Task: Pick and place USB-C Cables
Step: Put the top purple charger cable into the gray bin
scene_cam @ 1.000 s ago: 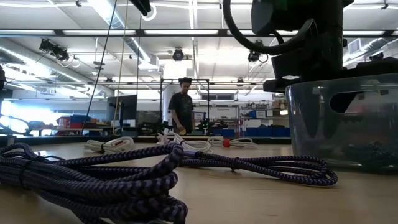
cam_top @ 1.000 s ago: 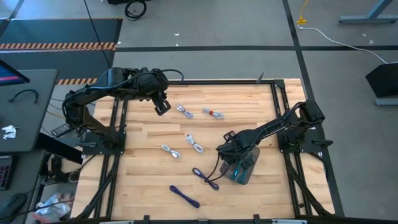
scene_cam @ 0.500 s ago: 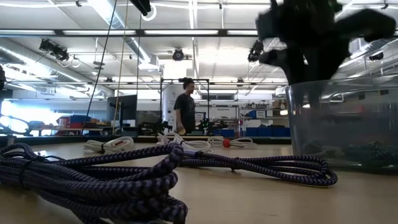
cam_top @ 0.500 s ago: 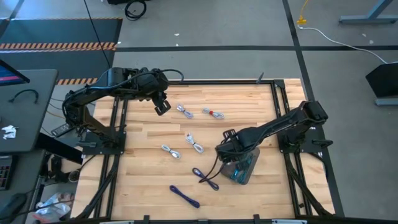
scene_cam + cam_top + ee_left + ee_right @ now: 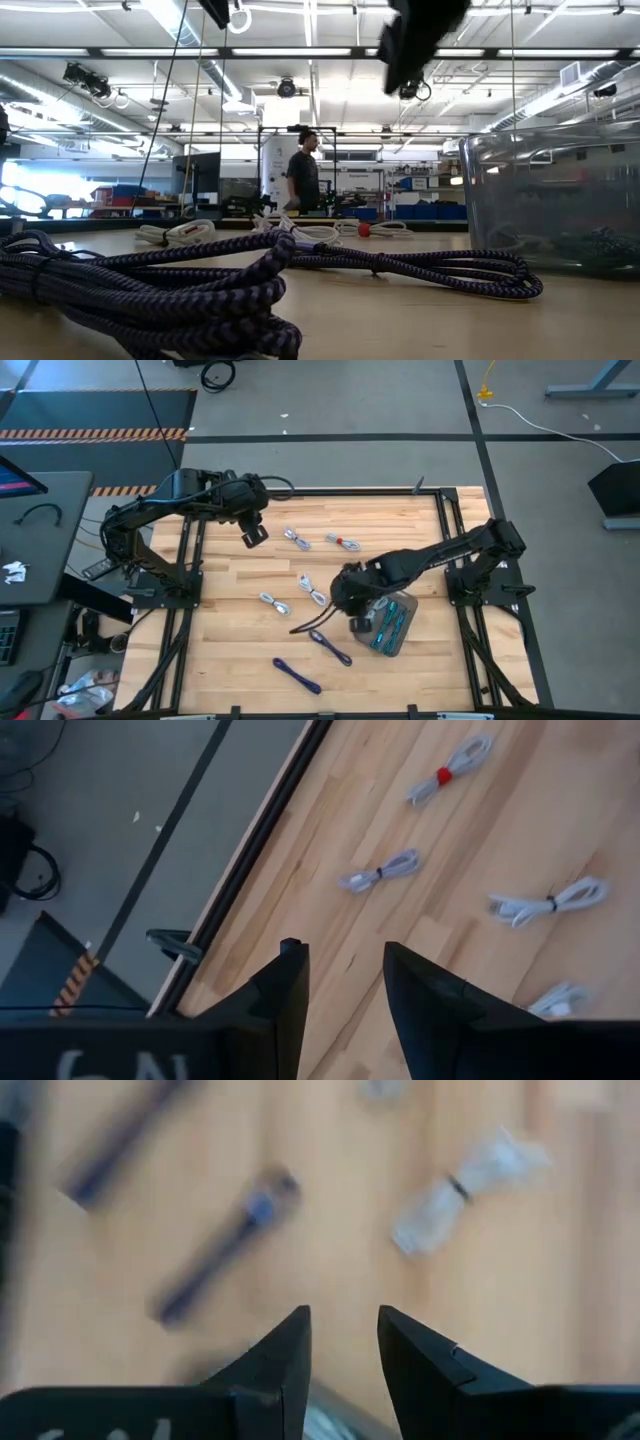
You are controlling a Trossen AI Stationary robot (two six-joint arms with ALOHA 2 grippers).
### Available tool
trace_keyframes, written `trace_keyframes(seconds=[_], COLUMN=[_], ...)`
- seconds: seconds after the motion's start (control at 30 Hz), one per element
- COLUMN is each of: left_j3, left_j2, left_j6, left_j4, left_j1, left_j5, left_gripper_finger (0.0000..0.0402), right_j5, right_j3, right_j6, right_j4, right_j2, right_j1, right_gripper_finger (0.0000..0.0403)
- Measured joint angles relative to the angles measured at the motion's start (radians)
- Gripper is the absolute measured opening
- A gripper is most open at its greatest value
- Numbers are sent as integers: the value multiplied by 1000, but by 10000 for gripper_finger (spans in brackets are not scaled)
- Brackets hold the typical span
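Several coiled USB-C cables lie flat on the wooden table: white ones point(image 5: 296, 539) point(image 5: 313, 591) point(image 5: 274, 603), one with a red tie point(image 5: 343, 542), and dark blue-purple ones point(image 5: 330, 647) point(image 5: 297, 675). Teal cables point(image 5: 388, 628) lie in the grey tray point(image 5: 403, 643). My right gripper point(image 5: 340, 598) hovers open and empty just left of the tray, above the table; its wrist view point(image 5: 345, 1342) shows a dark cable point(image 5: 225, 1245) and a white cable point(image 5: 470, 1180) below. My left gripper point(image 5: 253, 532) is open and empty above the far left part of the table, short of the white cable point(image 5: 380, 872).
The tray's wall point(image 5: 550, 200) stands at the right in the low view, with dark cables point(image 5: 150, 285) point(image 5: 430, 265) in front. Black frame rails point(image 5: 190, 590) point(image 5: 470, 630) run along the table's left and right sides. A person point(image 5: 303, 180) walks in the room behind.
My right gripper has risen from over the tray and gone toward the table's left edge, and now stands beside the tray's left side. The cables on the table have stayed where they were.
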Motion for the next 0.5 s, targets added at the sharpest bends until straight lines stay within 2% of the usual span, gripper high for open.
trace_keyframes(seconds=[0.17,0.3,0.5], left_j3=[0,0,0], left_j2=[0,0,0], left_j6=[66,124,156], left_j4=[-17,-17,-17], left_j1=[0,0,0], left_j5=[0,0,12], left_gripper_finger=[137,137,137], right_j5=[13,65,65], right_j3=[7,7,7], right_j6=[185,359,534], right_j4=[167,197,224], right_j2=[4,4,33], right_j1=[33,55,98], right_gripper_finger=[123,125,128])
